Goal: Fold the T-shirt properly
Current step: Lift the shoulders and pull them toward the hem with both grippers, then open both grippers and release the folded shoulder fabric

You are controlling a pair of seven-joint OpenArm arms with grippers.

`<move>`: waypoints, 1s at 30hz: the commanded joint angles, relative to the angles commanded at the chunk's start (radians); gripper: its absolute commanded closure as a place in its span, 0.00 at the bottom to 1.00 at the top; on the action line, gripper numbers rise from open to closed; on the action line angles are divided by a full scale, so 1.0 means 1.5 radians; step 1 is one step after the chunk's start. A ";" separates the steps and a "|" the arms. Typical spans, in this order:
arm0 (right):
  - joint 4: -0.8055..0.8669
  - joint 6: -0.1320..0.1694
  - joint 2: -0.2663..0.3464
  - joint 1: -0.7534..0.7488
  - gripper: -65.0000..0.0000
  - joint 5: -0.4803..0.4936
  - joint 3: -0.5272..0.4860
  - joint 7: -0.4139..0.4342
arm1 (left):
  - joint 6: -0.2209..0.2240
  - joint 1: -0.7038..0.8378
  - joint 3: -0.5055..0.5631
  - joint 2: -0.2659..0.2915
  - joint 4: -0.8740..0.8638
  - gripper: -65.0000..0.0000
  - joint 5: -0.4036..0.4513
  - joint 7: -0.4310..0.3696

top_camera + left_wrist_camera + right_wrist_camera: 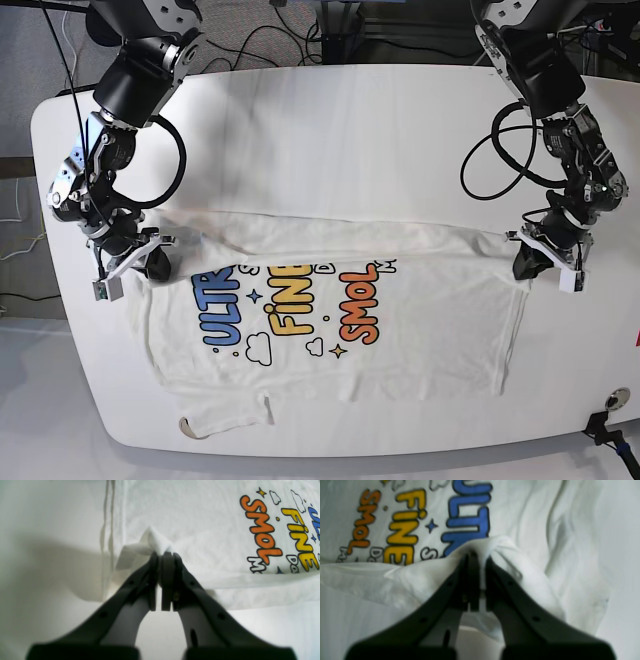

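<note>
Base view shows the T-shirt (330, 320) lying on the white table (330, 110), in the near half, its far edge folded over toward the near side so that the fold runs left to right across the middle of the table; the print (290, 305) of blue, yellow and orange letters faces up, partly covered along its far side by the folded band; one sleeve (225, 415) sticks out at the near left; the right gripper (150, 262), at the left of this view, sits on the fold's left end, and the left gripper (528, 258), at the right of this view, on the fold's right end; in the left wrist view the left gripper (162, 555) has its jaws pressed together on a small peak of white cloth beside the hem; in the right wrist view the right gripper (478, 555) pinches a bunched ridge of cloth just beside the blue letters, jaws nearly closed; black cables (270, 45) lie beyond the table's far edge.
</note>
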 joint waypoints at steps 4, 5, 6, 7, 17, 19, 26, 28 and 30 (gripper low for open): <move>-0.033 0.000 0.000 0.025 1.00 0.000 0.000 0.002 | 0.000 0.000 -0.011 0.000 -0.001 1.00 0.001 0.000; -0.038 0.000 0.000 0.026 1.00 0.000 0.000 0.002 | 0.000 0.000 -0.011 0.000 -0.001 1.00 0.001 0.000; -0.041 0.000 0.000 0.031 1.00 0.000 0.000 0.003 | 0.000 0.000 -0.011 0.000 -0.001 1.00 0.001 0.000; -0.044 0.000 0.000 0.034 1.00 0.000 0.000 0.003 | 0.000 0.000 -0.011 0.000 -0.001 1.00 0.001 0.000; -0.044 0.000 0.009 0.034 1.00 0.000 0.000 0.003 | 0.000 0.000 -0.010 0.000 0.000 1.00 0.001 0.000; -0.044 0.000 0.010 0.034 1.00 0.000 0.000 0.003 | 0.000 -0.001 -0.010 -0.001 -0.001 1.00 0.001 0.000; -0.039 0.000 0.010 0.034 0.56 0.000 -0.001 0.003 | 0.000 -0.001 -0.018 -0.030 0.001 0.60 -0.003 0.000; -0.039 0.000 0.011 0.034 0.34 0.000 -0.001 0.003 | 0.000 -0.002 -0.037 -0.034 0.001 0.31 -0.003 0.000; -0.039 0.000 0.026 0.034 0.17 0.000 -0.009 0.003 | 0.000 -0.001 -0.037 -0.047 0.001 0.15 -0.002 0.000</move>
